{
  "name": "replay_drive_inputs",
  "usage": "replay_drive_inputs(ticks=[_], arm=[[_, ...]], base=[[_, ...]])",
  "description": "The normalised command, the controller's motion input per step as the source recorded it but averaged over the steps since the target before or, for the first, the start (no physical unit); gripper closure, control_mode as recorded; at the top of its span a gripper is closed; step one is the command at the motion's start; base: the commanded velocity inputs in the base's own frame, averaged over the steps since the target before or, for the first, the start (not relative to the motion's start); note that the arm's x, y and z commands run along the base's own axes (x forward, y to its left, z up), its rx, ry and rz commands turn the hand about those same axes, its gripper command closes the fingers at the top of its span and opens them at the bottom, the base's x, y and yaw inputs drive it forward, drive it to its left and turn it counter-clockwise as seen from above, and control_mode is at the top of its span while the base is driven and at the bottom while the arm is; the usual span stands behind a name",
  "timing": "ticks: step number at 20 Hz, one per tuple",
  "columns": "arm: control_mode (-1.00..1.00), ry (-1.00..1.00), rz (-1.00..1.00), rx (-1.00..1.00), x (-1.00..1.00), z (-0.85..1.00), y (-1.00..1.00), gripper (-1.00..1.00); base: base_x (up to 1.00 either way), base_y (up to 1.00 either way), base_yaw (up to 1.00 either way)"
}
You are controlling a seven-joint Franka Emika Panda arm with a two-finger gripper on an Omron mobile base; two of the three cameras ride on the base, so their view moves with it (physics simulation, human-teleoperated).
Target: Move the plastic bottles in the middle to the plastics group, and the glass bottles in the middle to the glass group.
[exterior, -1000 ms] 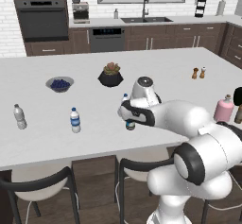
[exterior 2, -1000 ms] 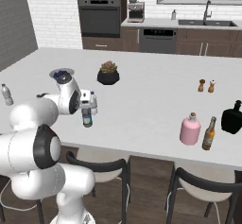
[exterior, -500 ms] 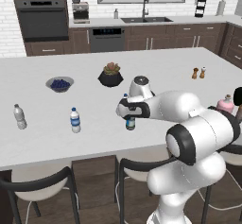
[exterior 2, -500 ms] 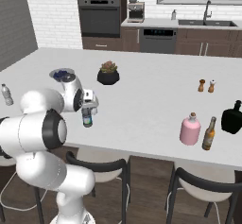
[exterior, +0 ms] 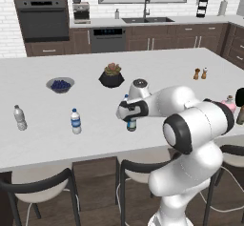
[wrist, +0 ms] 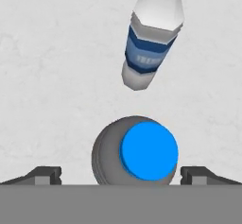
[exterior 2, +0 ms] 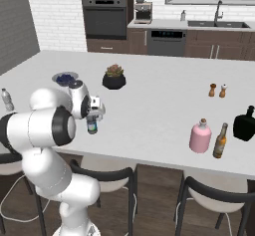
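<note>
My gripper (wrist: 121,174) hangs open right above a dark-tinted plastic bottle (wrist: 142,152), seen from above with its blue cap. The fingertips (wrist: 47,175) stand wide on either side of it, not touching. A second blue-labelled bottle (wrist: 153,34) stands just beyond. In the left base view the hand (exterior: 129,113) covers the dark bottle's (exterior: 132,124) top. The plastics group, a blue-labelled bottle (exterior: 76,121) and a plain greyish one (exterior: 19,117), stands at the left. The pink glass bottle (exterior 2: 200,136) is beside the brownish bottle (exterior 2: 219,141) and the black bottle (exterior 2: 245,124) at the right.
A dark plant pot (exterior: 112,77) and a bowl of blueberries (exterior: 60,84) sit behind the middle bottles. Salt and pepper shakers (exterior: 200,73) stand at the far right. Stools (exterior: 38,191) line the counter's front edge.
The hand has stayed over the dark bottle while the arm's elbow folded in closer to it. The bottles have not moved.
</note>
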Motion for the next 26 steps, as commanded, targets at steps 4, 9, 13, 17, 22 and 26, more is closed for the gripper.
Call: replay_drive_inputs(ticks=[4,9,13,17,22,26], arm=[[-1.0,0.0,0.0,0.0,0.1,-0.16,0.0,-1.0],[-1.0,0.0,0.0,0.0,0.13,-0.1,-0.01,-1.0],[-1.0,-0.01,0.0,0.0,0.03,-0.07,-0.01,-1.0],[-1.0,-0.02,0.0,0.0,-0.02,-0.15,-0.01,1.0],[-1.0,-0.03,-0.04,0.0,-0.03,-0.21,-0.04,1.0],[-1.0,0.0,-0.05,0.0,0.0,-0.18,-0.03,1.0]], base=[[0.0,0.0,0.0],[0.0,0.0,0.0],[0.0,0.0,0.0],[0.0,0.0,0.0],[0.0,0.0,0.0],[0.0,0.0,0.0]])
